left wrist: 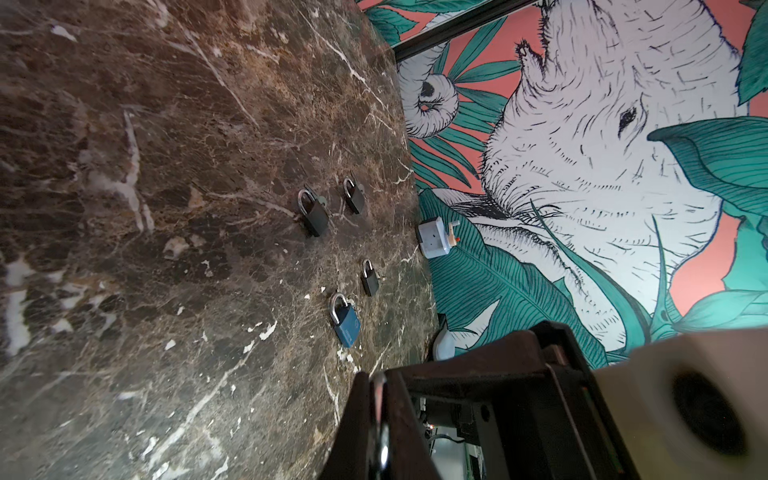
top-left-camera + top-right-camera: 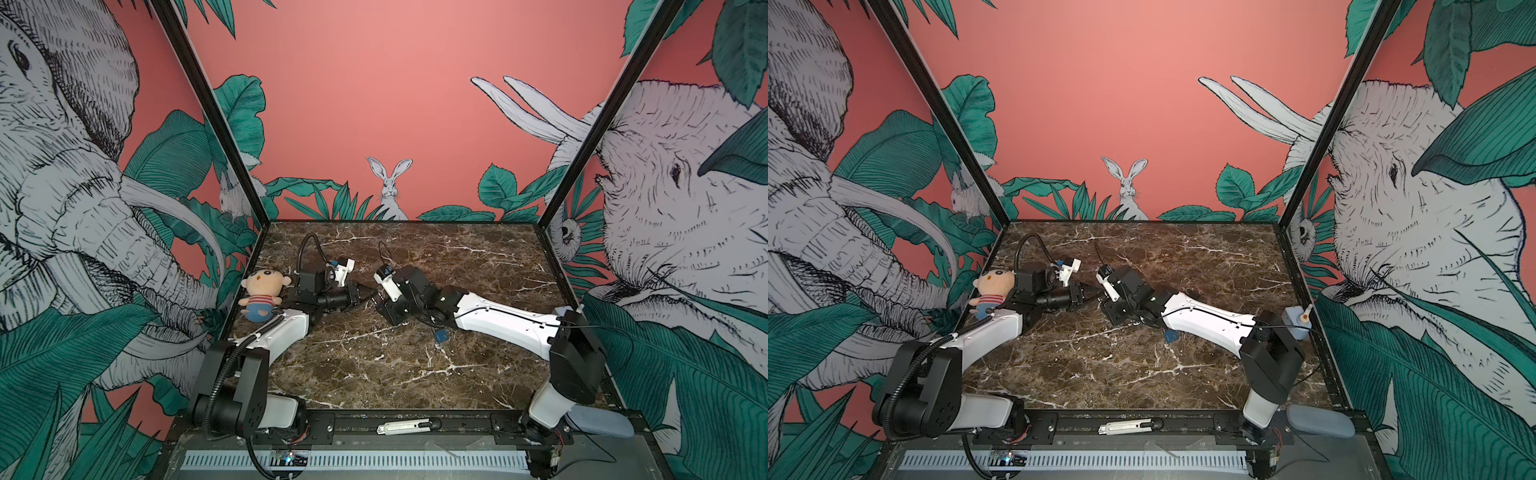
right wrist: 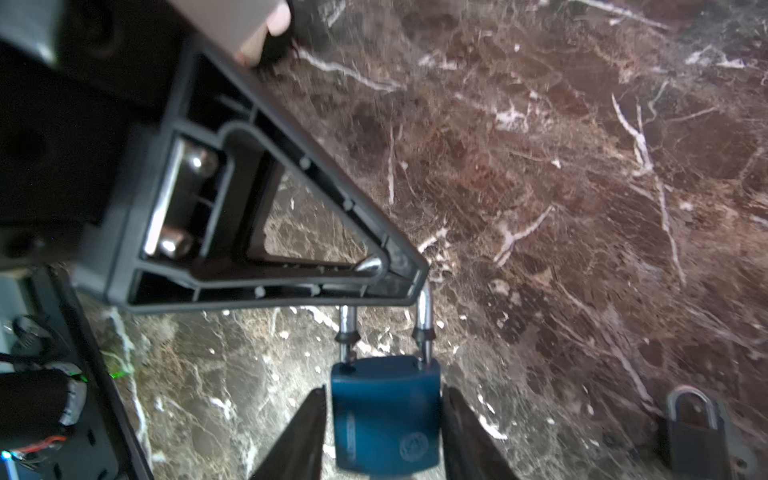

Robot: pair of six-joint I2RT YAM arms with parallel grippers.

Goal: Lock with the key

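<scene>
The left jaws are clamped on the shackle [image 3: 424,307] of the blue padlock [image 3: 384,415], held over the middle of the tabletop [image 3: 582,166]; the right jaws stand parted either side of its body, seemingly just clear; a key shows beside a black padlock on the table, so I'd grip the body squarely, keyway exposed, before any turning; its round emblem [image 3: 413,446] and pale side lettering are too blurred to read.
</scene>
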